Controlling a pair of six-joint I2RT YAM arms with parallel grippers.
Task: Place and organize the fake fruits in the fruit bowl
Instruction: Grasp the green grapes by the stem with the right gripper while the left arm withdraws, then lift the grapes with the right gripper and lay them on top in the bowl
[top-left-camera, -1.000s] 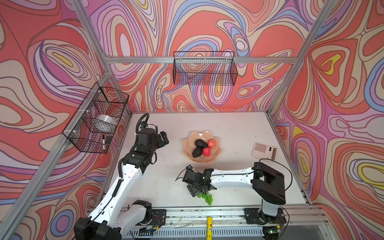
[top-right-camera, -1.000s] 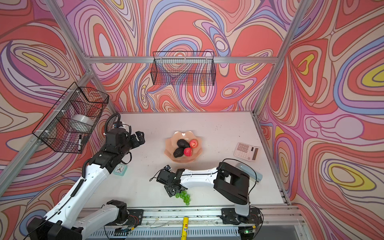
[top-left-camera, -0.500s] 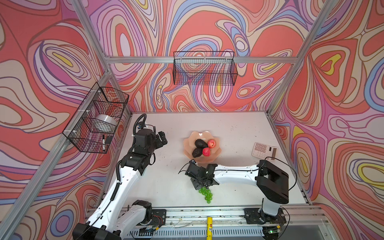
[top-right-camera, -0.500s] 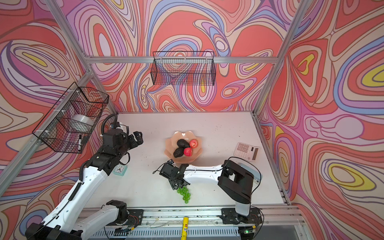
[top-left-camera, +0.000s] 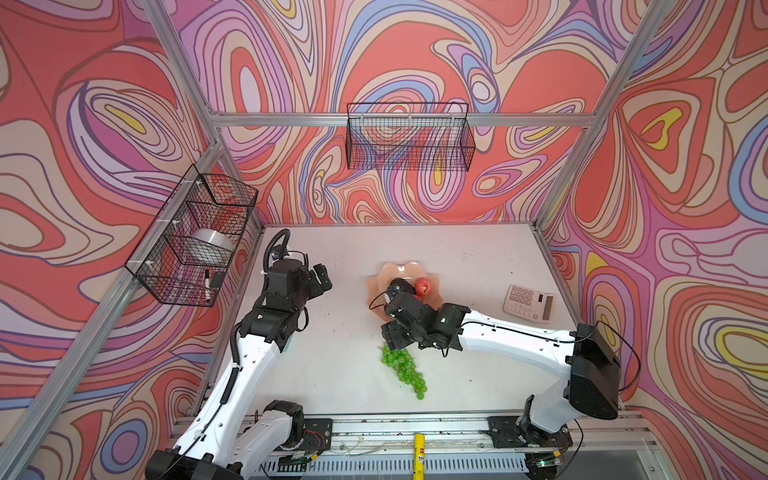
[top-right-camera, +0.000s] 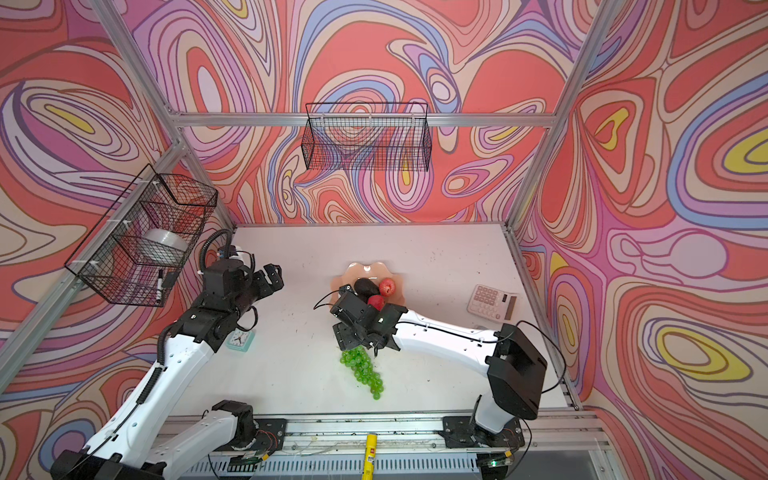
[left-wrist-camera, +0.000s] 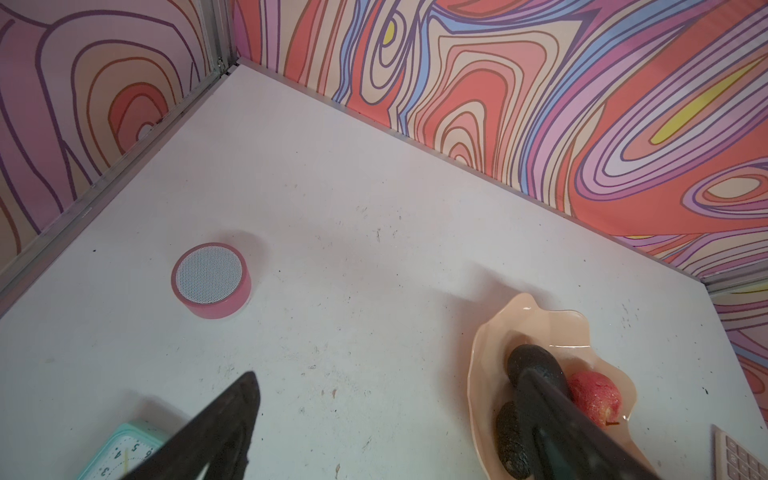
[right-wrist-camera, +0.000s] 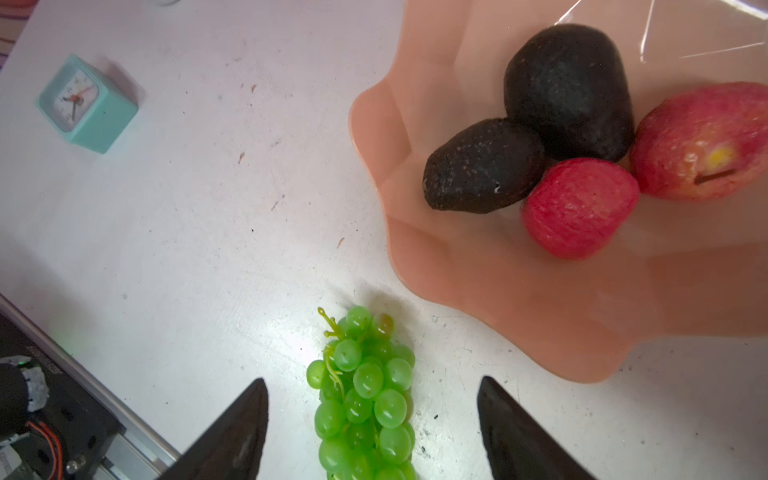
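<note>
Right arm reaches from its base at the front-right across the table, wrist bent down, right gripper (right-wrist-camera: 372, 419) over the stem end of the grapes (top-left-camera: 404, 368). Jaws spread wide, one on each side of the bunch, neither finger touching it in the right wrist view; nothing held. Grapes lie flat on the table (top-left-camera: 478, 257), at about 6 o'clock from the bowl (right-wrist-camera: 478, 266), near its rim but apart from it.

Bowl holds two avocados (right-wrist-camera: 569, 87) (right-wrist-camera: 482, 166) and two apples (right-wrist-camera: 579, 208) (right-wrist-camera: 702, 141), all bunched together and touching.

Left arm is raised at the left side, elbow bent, left gripper (top-left-camera: 319, 279) held in the air at 9 o'clock from the bowl, well apart from it. Jaws wide open, empty.

Hidden or unclear: in both top views the right wrist covers the near half of the bowl and most of one avocado. Right wrist view cuts off the lower end of the grapes. In the left wrist view one finger (left-wrist-camera: 552, 407) crosses in front of the bowl's fruit.

Also on the table: a clock (right-wrist-camera: 87, 104), a calculator (top-left-camera: 528, 302).
</note>
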